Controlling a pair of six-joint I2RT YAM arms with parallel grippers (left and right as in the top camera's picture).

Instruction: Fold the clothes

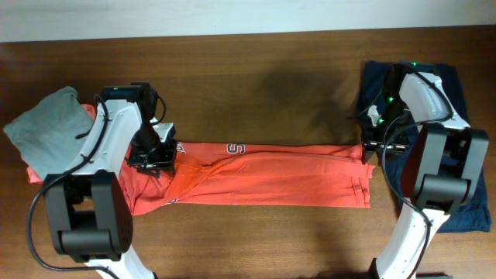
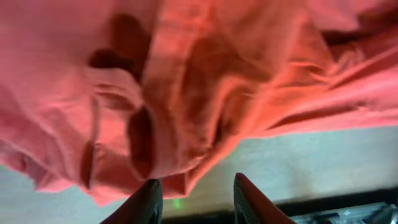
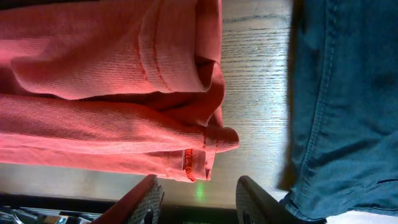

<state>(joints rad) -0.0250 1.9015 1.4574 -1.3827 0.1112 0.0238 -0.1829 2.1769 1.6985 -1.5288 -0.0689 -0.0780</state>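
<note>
The red-orange T-shirt (image 1: 271,174) lies on the table as a long flat strip, with its lettering (image 1: 235,147) on the top edge. My left gripper (image 1: 153,160) hovers over the bunched left end of the shirt. In the left wrist view this gripper (image 2: 198,200) is open, with crumpled red cloth (image 2: 186,93) just beyond the fingertips and nothing between them. My right gripper (image 1: 372,144) is at the shirt's right end. It is open (image 3: 198,198), and the shirt's hem corner (image 3: 199,158) lies just ahead of it. The navy garment (image 3: 342,93) lies to its right.
The navy garment (image 1: 457,93) is spread under the right arm at the table's right edge. A grey folded shirt (image 1: 46,128) rests on an orange-red folded one (image 1: 35,175) at the left. Bare wood (image 1: 256,240) runs along the front.
</note>
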